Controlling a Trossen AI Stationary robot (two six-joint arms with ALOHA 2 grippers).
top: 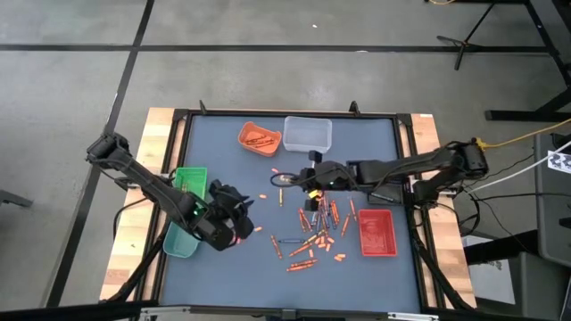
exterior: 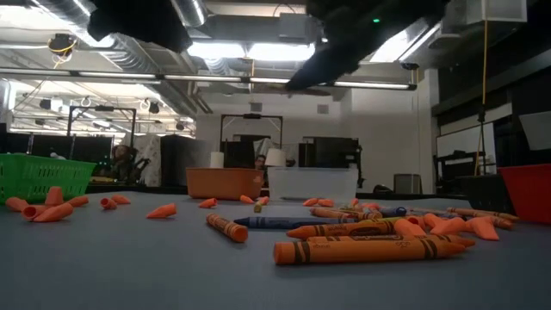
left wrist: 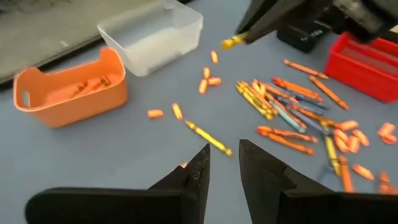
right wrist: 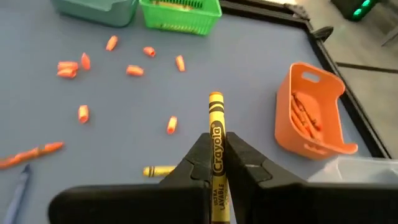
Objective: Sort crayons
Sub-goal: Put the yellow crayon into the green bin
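Many crayons [top: 317, 230], mostly orange with some yellow and blue, lie scattered mid-table; short orange pieces [right wrist: 134, 70] are strewn toward the left. My right gripper [right wrist: 216, 148] hovers over the table's middle [top: 303, 181], shut on a yellow crayon [right wrist: 216, 118]. My left gripper [left wrist: 224, 158] stands open and holds nothing at the near left [top: 239, 218], by the green basket. Another yellow crayon [left wrist: 208, 138] lies flat on the table just ahead of it. My right gripper pinches the yellow crayon's paper-wrapped body [right wrist: 216, 140] between its two fingers. The crayon lies along the fingers, its end [right wrist: 215, 98] sticking out past the fingertips. The fingers come slanting down from the table's right side. The crayon is lifted clear of the table [left wrist: 233, 42].
An orange bin [top: 259, 136] holding a few crayons and a clear bin [top: 308, 134] stand at the far edge. A green basket [top: 190, 181] and a teal bin [top: 181, 241] sit at the left, a red bin [top: 376, 233] at the near right.
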